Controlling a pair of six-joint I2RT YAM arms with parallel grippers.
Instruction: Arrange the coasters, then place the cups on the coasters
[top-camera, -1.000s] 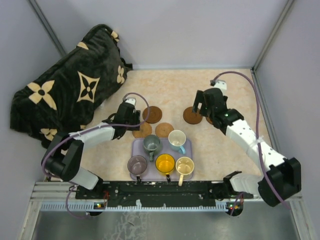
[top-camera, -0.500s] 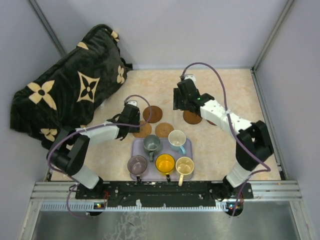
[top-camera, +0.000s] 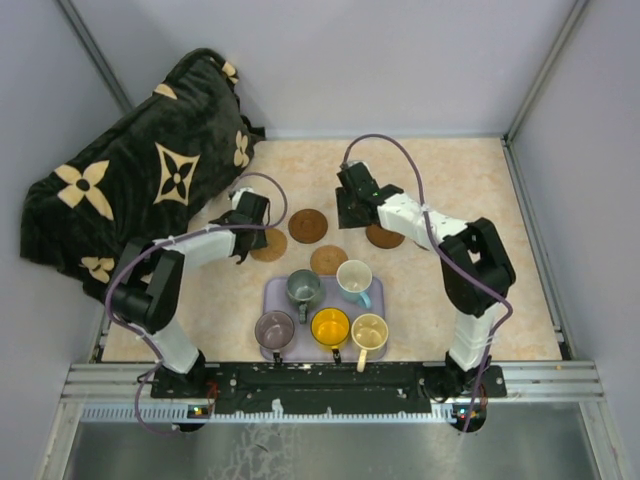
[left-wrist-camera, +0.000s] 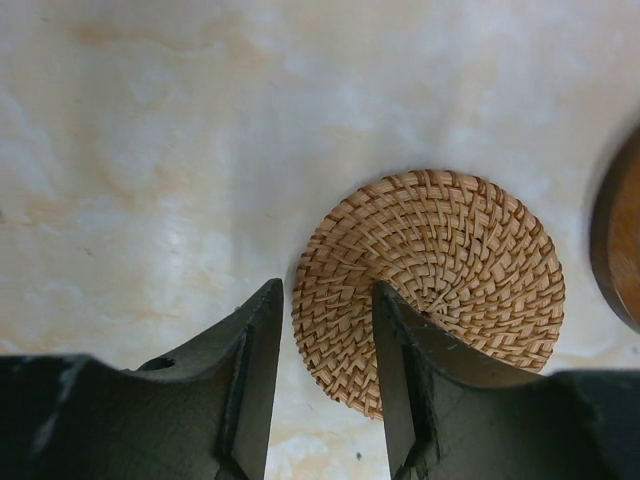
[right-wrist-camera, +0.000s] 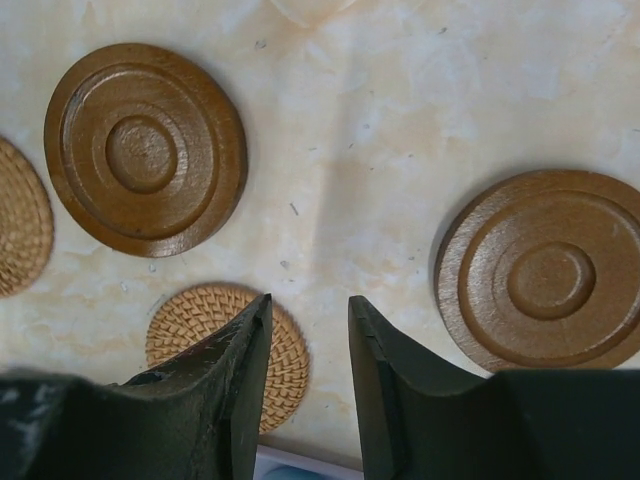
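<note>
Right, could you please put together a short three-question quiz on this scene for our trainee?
1. How many cups stand on the lavender tray?
2. True or false: one cup already sits on a coaster.
3. What lies at the left end effector's fingertips? A) woven coaster B) wooden coaster C) yellow cup
Key: 1) five; 2) false; 3) A.
</note>
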